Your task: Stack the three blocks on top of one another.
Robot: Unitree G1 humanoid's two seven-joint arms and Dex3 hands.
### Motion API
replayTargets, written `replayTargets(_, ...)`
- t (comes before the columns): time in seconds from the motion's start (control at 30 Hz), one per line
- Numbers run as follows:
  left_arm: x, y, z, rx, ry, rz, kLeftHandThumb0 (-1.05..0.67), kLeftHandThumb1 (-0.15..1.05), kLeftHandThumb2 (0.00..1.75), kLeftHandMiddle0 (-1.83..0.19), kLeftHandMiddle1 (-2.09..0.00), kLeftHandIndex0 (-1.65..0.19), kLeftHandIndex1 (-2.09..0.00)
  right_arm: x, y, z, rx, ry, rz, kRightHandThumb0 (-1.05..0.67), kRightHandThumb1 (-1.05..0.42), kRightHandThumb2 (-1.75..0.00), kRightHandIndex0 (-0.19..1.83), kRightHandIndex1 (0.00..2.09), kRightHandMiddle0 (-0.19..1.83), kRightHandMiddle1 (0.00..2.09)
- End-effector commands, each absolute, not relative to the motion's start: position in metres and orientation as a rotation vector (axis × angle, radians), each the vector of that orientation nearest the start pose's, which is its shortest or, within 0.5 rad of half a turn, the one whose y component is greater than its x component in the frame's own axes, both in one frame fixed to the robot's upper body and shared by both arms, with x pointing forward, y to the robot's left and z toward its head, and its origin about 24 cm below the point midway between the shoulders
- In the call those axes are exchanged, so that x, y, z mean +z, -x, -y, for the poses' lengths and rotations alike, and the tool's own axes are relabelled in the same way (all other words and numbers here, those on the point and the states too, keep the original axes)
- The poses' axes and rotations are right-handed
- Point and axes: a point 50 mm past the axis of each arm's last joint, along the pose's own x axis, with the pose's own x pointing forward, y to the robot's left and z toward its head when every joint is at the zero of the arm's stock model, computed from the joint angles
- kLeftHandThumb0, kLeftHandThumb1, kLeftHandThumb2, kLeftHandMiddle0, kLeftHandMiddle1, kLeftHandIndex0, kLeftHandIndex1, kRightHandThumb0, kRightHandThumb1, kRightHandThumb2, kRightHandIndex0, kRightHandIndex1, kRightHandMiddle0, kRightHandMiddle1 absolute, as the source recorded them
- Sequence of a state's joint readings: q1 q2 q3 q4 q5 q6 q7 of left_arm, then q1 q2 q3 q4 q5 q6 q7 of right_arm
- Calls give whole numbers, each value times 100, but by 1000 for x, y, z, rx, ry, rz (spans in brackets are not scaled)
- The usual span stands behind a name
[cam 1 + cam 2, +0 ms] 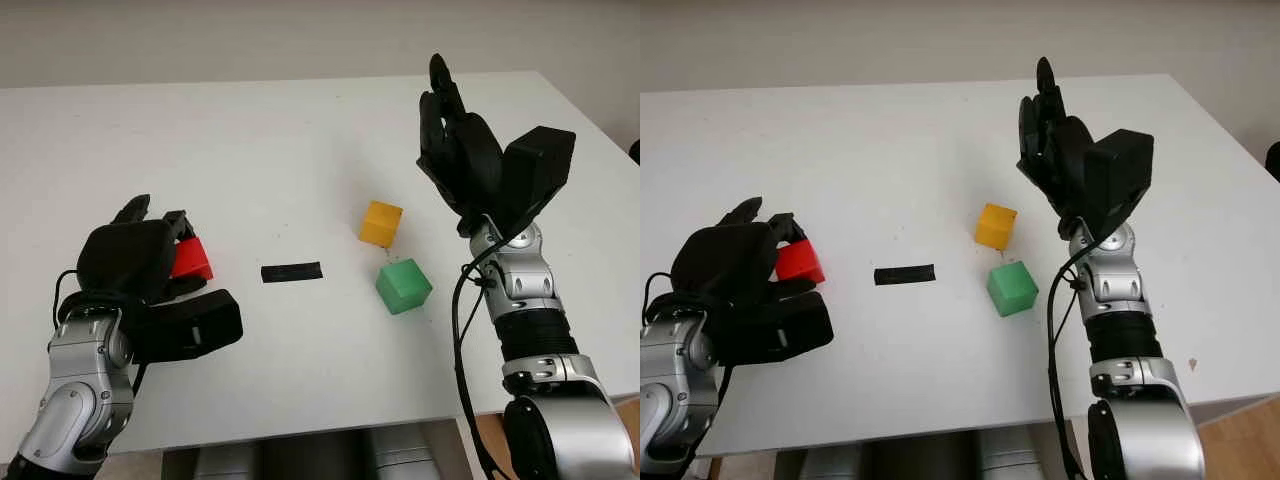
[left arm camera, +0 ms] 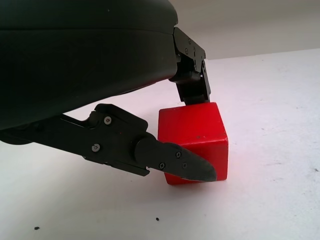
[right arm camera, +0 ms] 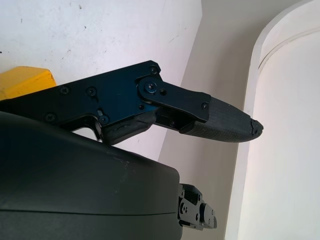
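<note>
three blocks sat unstacked on the white table [image 1: 300, 120]. we saw the left hand [image 1: 140, 262] closing on the red cube [image 1: 192, 259], left of the black tape strip [image 1: 291, 272]; yellow cube [image 1: 381, 223] and green cube [image 1: 403, 286] lay right of it, the open right hand [image 1: 460, 150] raised beyond them, holding nothing.

Matt blocks showing on a smooth white table [image 1: 300, 130].
Red block [image 2: 192, 135], yellow block [image 1: 381, 223] and green block [image 1: 403, 285] looking smooth, matt, painted; left hand [image 1: 135, 265] and right hand [image 1: 460, 150] showing matt black plastic shells, arms showing brushed silver metal.
</note>
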State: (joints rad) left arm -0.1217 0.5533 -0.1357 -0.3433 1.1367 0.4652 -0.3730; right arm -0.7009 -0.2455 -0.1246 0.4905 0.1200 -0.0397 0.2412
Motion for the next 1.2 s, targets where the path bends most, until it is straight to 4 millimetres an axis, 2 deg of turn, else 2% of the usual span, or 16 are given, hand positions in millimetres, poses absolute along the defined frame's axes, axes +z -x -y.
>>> replayTargets(0.0, 141, -262, -218, 130, -1566, -115, -36, 105, 10, -13, -6, -26, -138, 167, -373, 175, 202, 93, 281, -80, -105, -73, -19, 0, -19, 0)
replayTargets(0.23, 154, -261, -212, 118, -1587, -43, -38, 104, 7, -16, -6, -27, -141, 166, -373, 174, 210, 89, 275, -79, -105, -73, -19, 0, -19, 0)
replayTargets(0.43, 170, -264, -199, 79, -1641, 40, -40, 104, 6, -19, -6, -28, -131, 166, -372, 173, 217, 93, 277, -79, -105, -73, -19, 0, -19, 0)
replayTargets(0.83, 200, -285, -168, -221, -1568, 107, -38, 103, 5, -18, -5, -36, -125, 165, -373, 170, 218, 84, 277, -77, -105, -72, -19, 0, -19, 0)
replayTargets(1.17, 203, -303, -146, -329, -1523, 169, -36, 98, 5, -24, -6, -43, -124, 164, -374, 167, 223, 72, 276, -77, -105, -71, -19, 0, -19, 0)
